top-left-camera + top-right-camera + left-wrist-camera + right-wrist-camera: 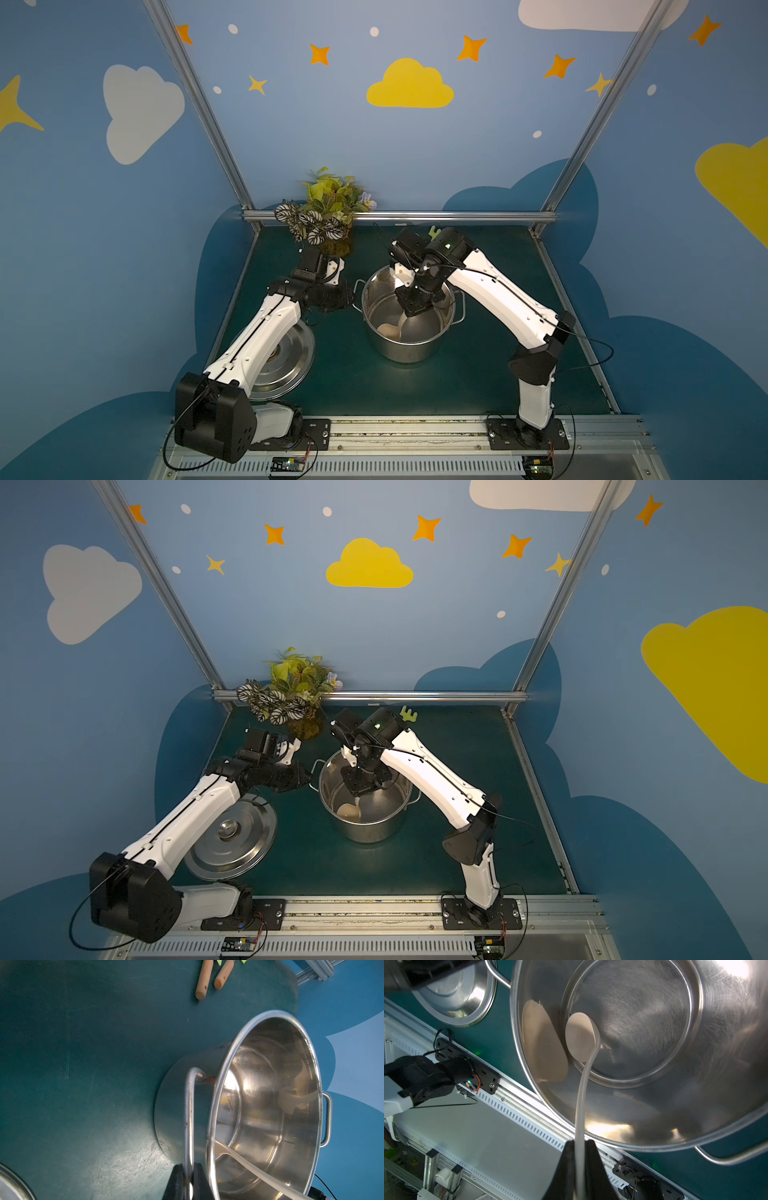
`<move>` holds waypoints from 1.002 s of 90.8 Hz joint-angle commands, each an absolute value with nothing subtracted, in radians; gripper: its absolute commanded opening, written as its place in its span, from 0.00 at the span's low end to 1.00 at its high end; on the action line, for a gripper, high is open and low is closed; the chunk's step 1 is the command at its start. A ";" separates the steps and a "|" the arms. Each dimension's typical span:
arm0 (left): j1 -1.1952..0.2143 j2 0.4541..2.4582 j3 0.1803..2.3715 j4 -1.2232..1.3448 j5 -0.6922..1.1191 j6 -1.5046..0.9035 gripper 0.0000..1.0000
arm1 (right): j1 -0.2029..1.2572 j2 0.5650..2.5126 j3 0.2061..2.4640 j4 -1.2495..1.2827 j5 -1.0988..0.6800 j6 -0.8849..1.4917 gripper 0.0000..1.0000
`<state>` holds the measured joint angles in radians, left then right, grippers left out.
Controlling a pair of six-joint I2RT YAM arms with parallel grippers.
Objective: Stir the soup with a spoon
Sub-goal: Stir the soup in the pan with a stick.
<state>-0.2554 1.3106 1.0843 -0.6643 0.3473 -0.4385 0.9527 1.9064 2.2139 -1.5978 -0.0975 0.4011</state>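
Top views: high over the counter's [374,386] front edge, looking down toward its back edge; whole counter in both.
Left wrist: close beside the pot [176,1105], facing the back right corner.
Right wrist: close above the pot, facing the front edge.
Shared: pot.

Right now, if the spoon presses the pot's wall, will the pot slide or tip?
Probably neither: the left pincer is shut on its side handle, bracing it. The pot looks thin steel, no liquid visible, so likely light. The thin-handled spoon might flex first.
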 commanded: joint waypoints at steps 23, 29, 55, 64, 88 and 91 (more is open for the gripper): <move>-0.252 1.299 1.068 -0.727 0.357 -0.414 0.06 | 0.906 1.664 2.111 -1.542 -0.070 0.480 0.00; -0.250 1.301 1.068 -0.729 0.356 -0.414 0.10 | 0.890 1.627 2.109 -1.532 -0.079 0.490 0.00; -0.246 1.293 1.073 -0.734 0.354 -0.421 0.42 | 0.766 1.344 1.915 -1.308 -0.107 0.538 0.00; -0.245 1.282 1.081 -0.737 0.351 -0.422 0.53 | 0.660 1.223 1.797 -1.173 -0.139 0.579 0.00; -0.234 1.250 1.102 -0.753 0.341 -0.416 0.78 | 0.268 1.035 1.557 -0.956 -0.345 0.744 0.00; -0.233 1.243 1.103 -0.752 0.340 -0.414 0.80 | 0.230 1.017 1.524 -0.919 -0.368 0.768 0.00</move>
<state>-0.2436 1.2755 1.0836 -0.7311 0.3428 -0.4290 0.3634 1.0775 1.6367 -1.1221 -0.2474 0.6422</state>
